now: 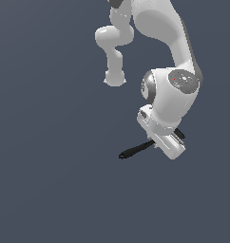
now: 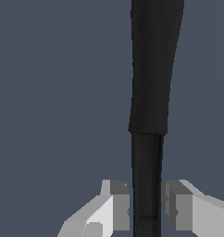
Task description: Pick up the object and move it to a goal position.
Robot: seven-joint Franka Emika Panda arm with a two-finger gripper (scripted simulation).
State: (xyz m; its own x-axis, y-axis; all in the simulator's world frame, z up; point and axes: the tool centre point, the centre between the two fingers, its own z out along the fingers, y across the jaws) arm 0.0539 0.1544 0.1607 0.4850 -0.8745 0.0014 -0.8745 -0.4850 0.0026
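Black and slim, the utensil (image 2: 148, 115) ran straight between the gripper (image 2: 146, 208) fingers in the wrist view, its narrow handle end lying in the gap and its wider part stretching away from the camera. One grey fingertip (image 2: 121, 203) sat right against the handle; the other stood just beside it, with a thin sliver of gap, so whether the grip was fully tight could not be told. In the exterior view the utensil (image 1: 135, 151) stuck out from under the arm's hand toward that view's left. Nothing showed clearly whether it was off the floor. By that reading, reaching and straddling were done; lifting and carrying remained. No goal marker was visible.
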